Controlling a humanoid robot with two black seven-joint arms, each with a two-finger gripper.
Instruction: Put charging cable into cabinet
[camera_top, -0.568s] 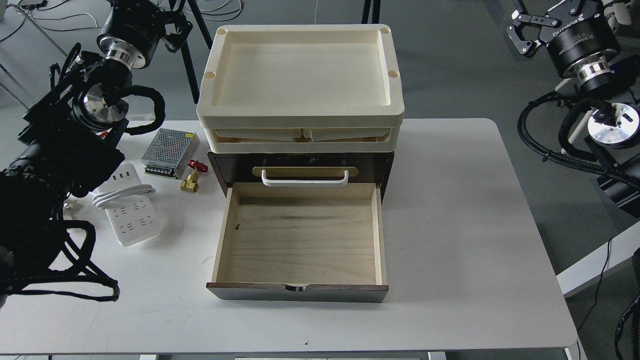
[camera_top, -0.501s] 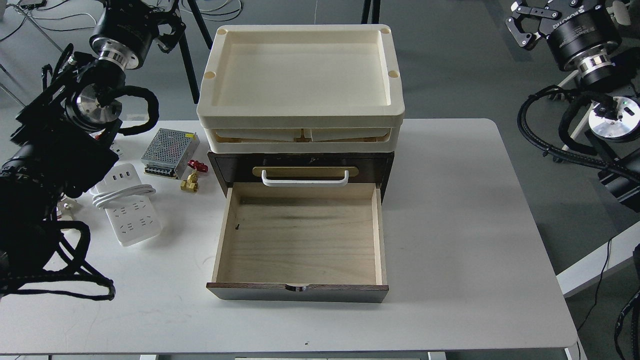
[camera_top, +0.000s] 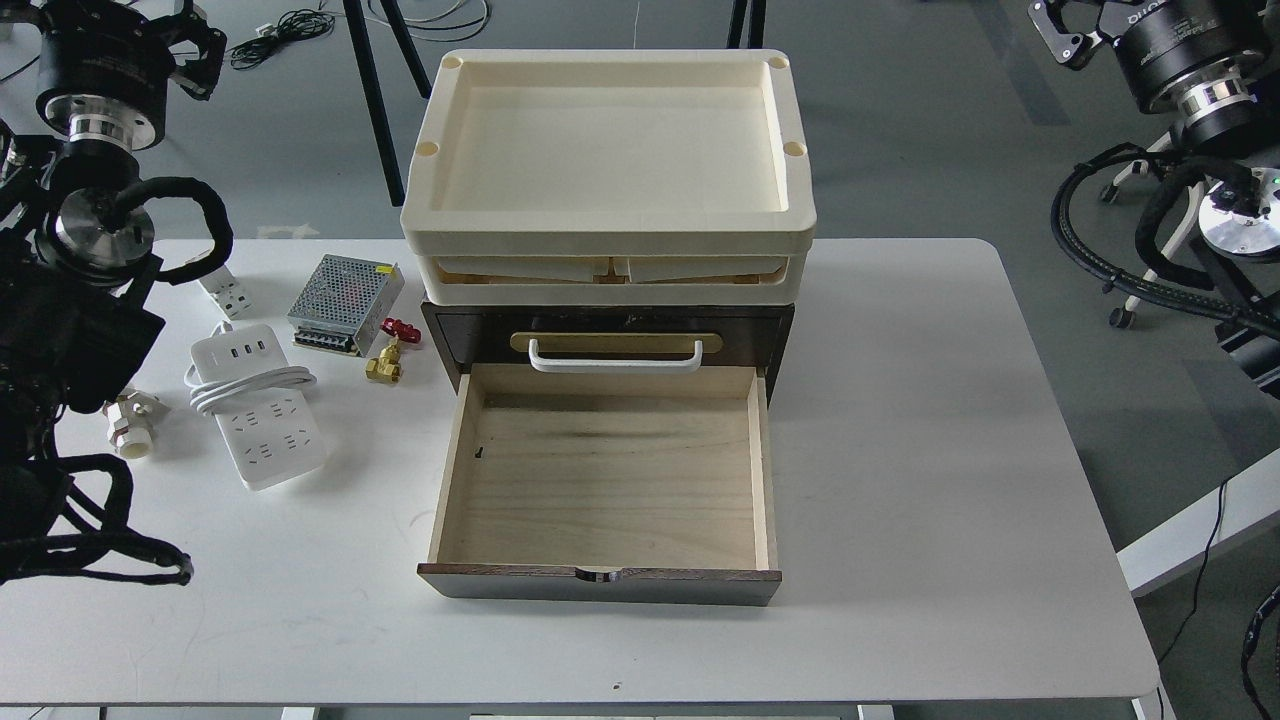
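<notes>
The charging cable (camera_top: 262, 430), a white power strip with a thick white cord looped around its middle, lies on the white table left of the cabinet. The cabinet (camera_top: 450, 345) is dark brown, and its light plywood drawer (camera_top: 605, 490) is pulled out towards me and holds nothing. A white handle (camera_top: 614, 358) sits on a brass plate above the drawer. My left gripper (camera_top: 195, 48) is raised at the top left, far behind the cable and dark. My right gripper (camera_top: 1062, 38) is raised at the top right and partly cut off by the frame edge. Neither holds anything I can see.
Two cream plastic trays (camera_top: 608, 215) are stacked on top of the cabinet. A perforated metal power supply box (camera_top: 345, 292), a brass valve with a red handle (camera_top: 386, 358), a white plug adapter (camera_top: 224, 292) and a small white fitting (camera_top: 130, 425) lie around the cable.
</notes>
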